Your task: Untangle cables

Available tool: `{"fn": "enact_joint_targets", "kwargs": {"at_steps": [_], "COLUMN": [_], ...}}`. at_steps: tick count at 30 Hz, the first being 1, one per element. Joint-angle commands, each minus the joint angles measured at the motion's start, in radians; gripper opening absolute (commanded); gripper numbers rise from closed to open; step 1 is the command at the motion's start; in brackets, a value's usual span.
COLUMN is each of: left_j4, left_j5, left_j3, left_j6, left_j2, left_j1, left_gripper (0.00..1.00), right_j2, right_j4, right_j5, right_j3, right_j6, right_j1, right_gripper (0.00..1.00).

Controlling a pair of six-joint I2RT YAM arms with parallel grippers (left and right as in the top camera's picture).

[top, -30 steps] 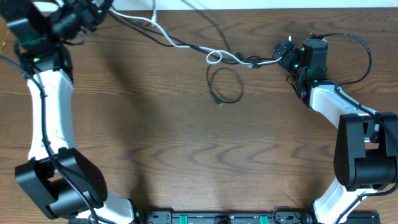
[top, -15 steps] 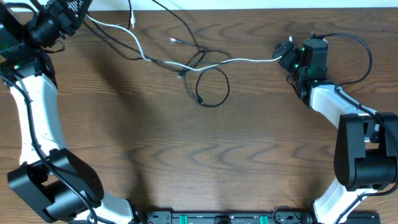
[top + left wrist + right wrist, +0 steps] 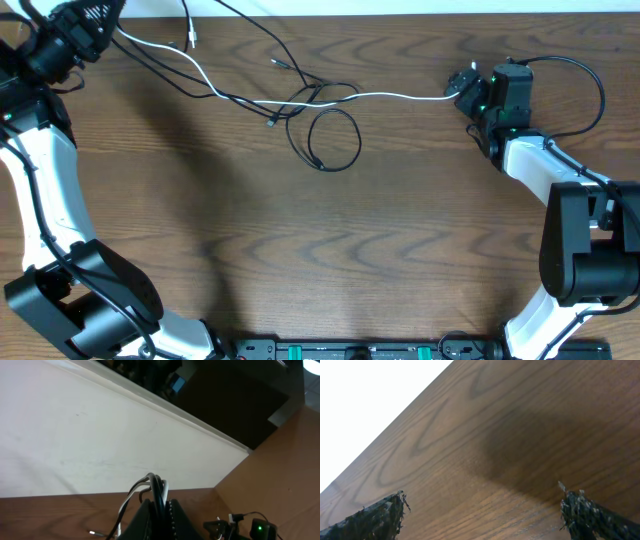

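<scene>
Left hand (image 3: 159, 506) is clamped on a bunch of cables (image 3: 300, 100), lifted at the table's (image 3: 300, 260) far left corner. The white cable (image 3: 400, 97) runs straight to the right hand (image 3: 462, 92), whose fingers stand apart. Black strands (image 3: 357, 140) are knotted mid-table, so plenty is left. The white end is not gripped.
</scene>
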Motion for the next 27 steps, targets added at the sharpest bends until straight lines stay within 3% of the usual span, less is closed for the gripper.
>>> {"fn": "enact_joint_targets", "kwargs": {"at_steps": [1, 8, 15, 27], "left_j4": [0.003, 0.0, 0.001, -0.017], "left_j5": [0.002, 0.002, -0.009, -0.009], "left_j3": [0.005, 0.005, 0.005, 0.005], "left_j6": [-0.012, -0.012, -0.008, -0.007], "left_j2": [-0.013, -0.013, -0.013, -0.013], "left_j1": [0.01, 0.009, 0.009, 0.009], "left_gripper": [0.08, 0.08, 0.08, 0.08], "right_j2": [-0.011, -0.011, -0.011, -0.011], "right_j4": [-0.004, -0.004, 0.055, 0.46], "right_j5": [0.015, 0.008, -0.206, -0.925], "right_j3": [0.006, 0.006, 0.006, 0.006], "right_j6": [0.003, 0.003, -0.044, -0.304], "right_j1": [-0.005, -0.005, -0.005, -0.005], "right_gripper": [0.99, 0.99, 0.99, 0.99]}}
